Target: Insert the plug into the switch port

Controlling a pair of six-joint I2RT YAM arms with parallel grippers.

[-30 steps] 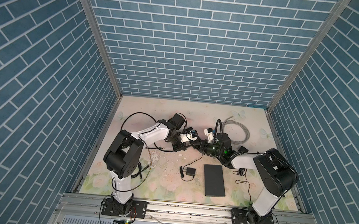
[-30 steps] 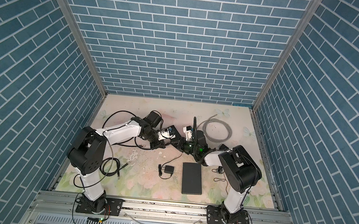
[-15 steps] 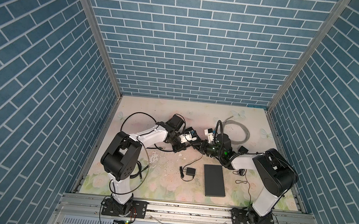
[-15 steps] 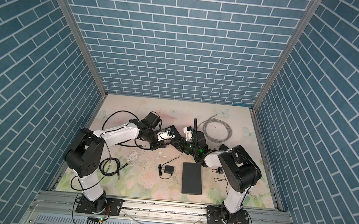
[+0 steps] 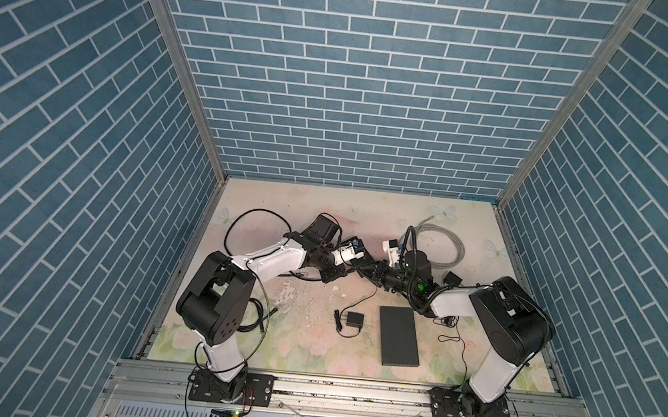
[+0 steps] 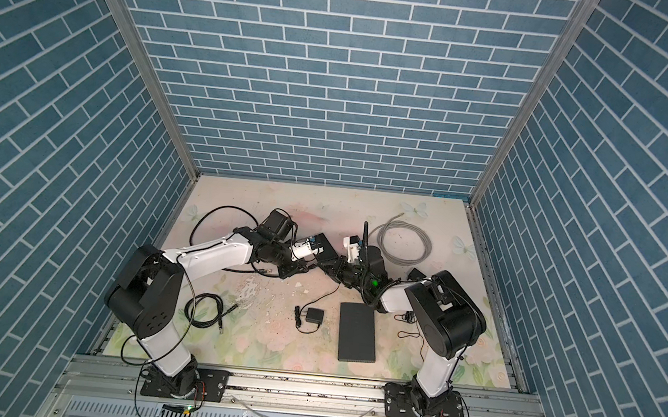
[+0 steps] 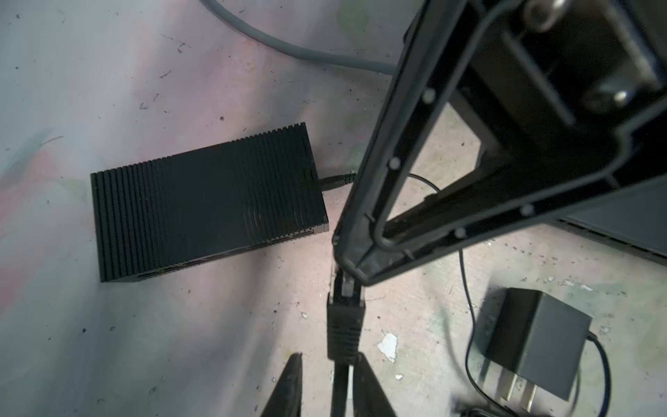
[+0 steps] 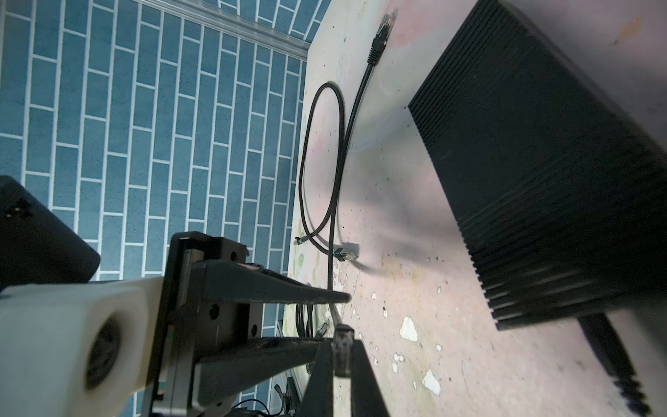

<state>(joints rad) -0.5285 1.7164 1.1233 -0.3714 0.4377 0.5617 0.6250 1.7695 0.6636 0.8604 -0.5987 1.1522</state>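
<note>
The black plug (image 7: 344, 321) with its ribbed boot hangs a little above the table, and my right gripper (image 8: 341, 346) is shut on its clear front end (image 8: 342, 355). My left gripper (image 7: 328, 357) is open behind the boot; the cable runs between its fingers, close against one finger (image 7: 364, 382). Both grippers meet at mid-table in both top views, left (image 5: 353, 268) and right (image 5: 368, 272). The switch (image 7: 205, 202), a black ribbed box, lies on the table just beside them (image 6: 325, 244). Its ports are in shadow.
A power lead (image 7: 335, 180) is plugged into the switch. A black wall adapter (image 5: 355, 319) and a flat dark slab (image 5: 399, 337) lie nearer the front. A grey cable coil (image 5: 441, 245) is at the back right. Loose black cables (image 6: 205, 310) lie at the left.
My left gripper's jaws have spread apart and let go of the cable. The right gripper has tightened on the plug. Both grippers stay nearly where they were, but my left elbow has swung out to the left and toward the front.
</note>
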